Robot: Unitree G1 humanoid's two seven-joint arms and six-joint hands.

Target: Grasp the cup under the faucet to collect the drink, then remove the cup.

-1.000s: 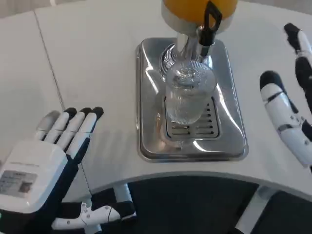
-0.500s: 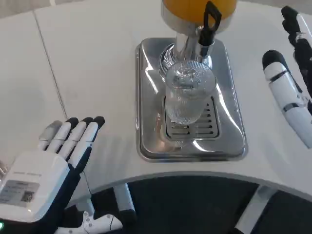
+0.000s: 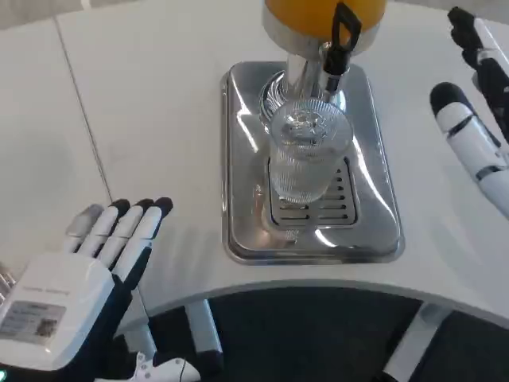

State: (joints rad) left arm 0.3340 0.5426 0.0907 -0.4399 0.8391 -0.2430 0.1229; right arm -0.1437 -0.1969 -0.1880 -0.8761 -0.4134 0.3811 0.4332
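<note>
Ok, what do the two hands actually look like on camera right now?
The left hand has a boxy white back bearing a small printed label, and white fingers ending in black tips. The right hand has white finger segments with black tips and black sections between them.

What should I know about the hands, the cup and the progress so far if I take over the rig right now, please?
Left hand: open, fingers straight, at the near left edge of the table, holding nothing.
Right hand: open, at the right of the tray, apart from the cup.
Cup: clear, ribbed, upright on the tray's grate, below the faucet of the dispenser with the orange drink. It looks empty.
Done: cup is in place under the faucet.
Left: grasp the cup, collect the drink, then take the cup away.
</note>
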